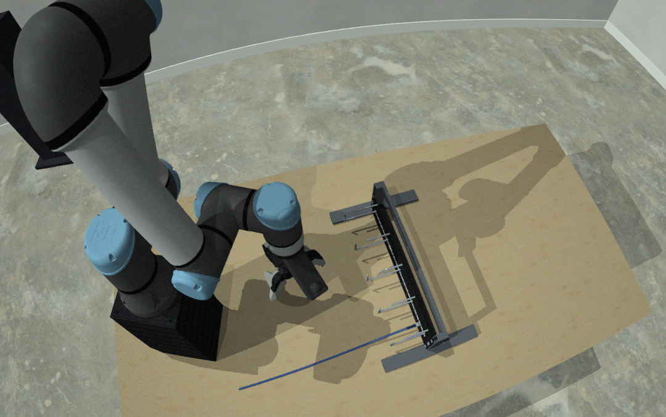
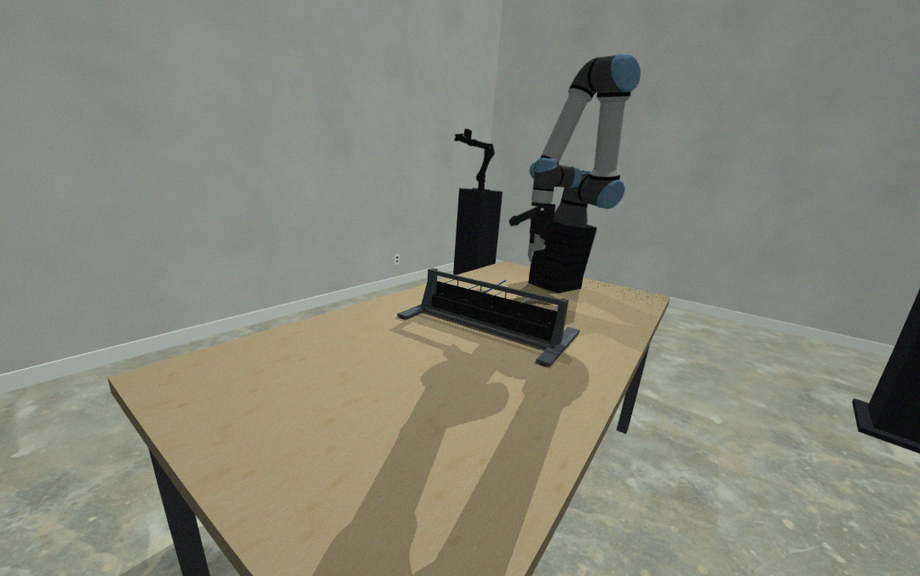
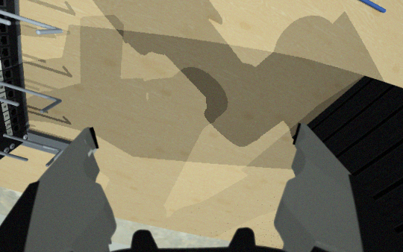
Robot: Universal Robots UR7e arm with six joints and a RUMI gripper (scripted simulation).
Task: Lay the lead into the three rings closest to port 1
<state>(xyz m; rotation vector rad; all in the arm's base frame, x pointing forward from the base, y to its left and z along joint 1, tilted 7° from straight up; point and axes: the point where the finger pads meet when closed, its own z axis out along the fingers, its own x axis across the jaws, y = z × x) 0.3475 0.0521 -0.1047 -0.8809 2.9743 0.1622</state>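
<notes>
The blue lead (image 1: 337,353) (image 2: 498,284) (image 3: 373,7) is plugged in near the rack's near end in the top view and runs almost straight out over the table, its free end loose. I cannot tell how high that end is. The rack (image 1: 407,358) (image 2: 488,312) stands upright. The three rings by port 1, the first ring (image 1: 345,216), second ring (image 1: 356,247) (image 3: 60,101) and third ring (image 1: 367,278) (image 3: 48,31), hold no lead. My gripper (image 1: 297,280) (image 3: 195,127) is open and empty, above the table between arm base and rings, away from the lead.
The black arm base (image 1: 196,319) (image 3: 358,138) stands close on the other side of the gripper from the rack. More rings (image 1: 378,310) (image 1: 392,344) stick out towards the port 22 end. The table (image 1: 171,388) (image 2: 271,407) extends behind the rack.
</notes>
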